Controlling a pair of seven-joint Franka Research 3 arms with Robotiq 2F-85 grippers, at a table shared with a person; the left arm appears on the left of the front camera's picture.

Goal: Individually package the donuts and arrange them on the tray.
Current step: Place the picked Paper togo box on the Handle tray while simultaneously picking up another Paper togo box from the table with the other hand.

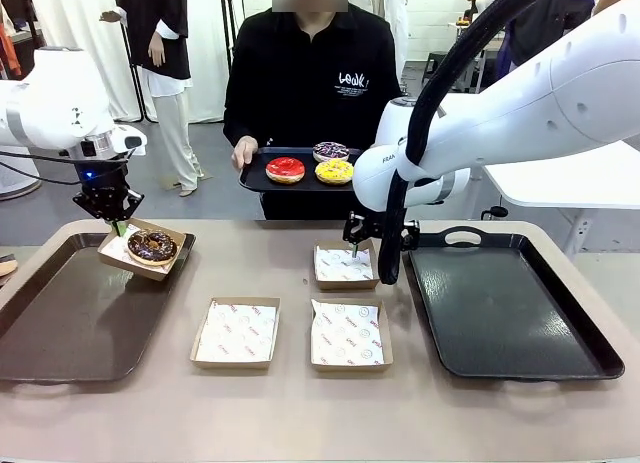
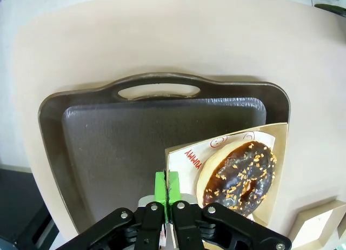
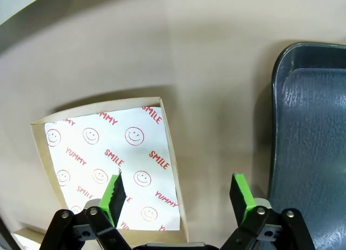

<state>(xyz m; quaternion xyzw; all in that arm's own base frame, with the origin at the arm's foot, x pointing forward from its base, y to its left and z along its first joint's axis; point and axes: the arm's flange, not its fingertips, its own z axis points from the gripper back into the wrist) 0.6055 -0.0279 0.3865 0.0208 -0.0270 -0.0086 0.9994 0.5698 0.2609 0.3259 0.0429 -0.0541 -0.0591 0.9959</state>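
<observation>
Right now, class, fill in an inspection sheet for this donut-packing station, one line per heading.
Surface: beige table; brown tray left, black tray right.
Job's things: chocolate donut in a box held tilted over the brown tray; three empty boxes; red donut, purple donut, yellow donut on the person's tray.
Clutter: unclear object at table's left edge.
End effectors: left end effector shut on the box; right end effector open astride an empty box's edge.
Cables: black hose along the right arm.
Surroundings: person opposite; white table behind.
</observation>
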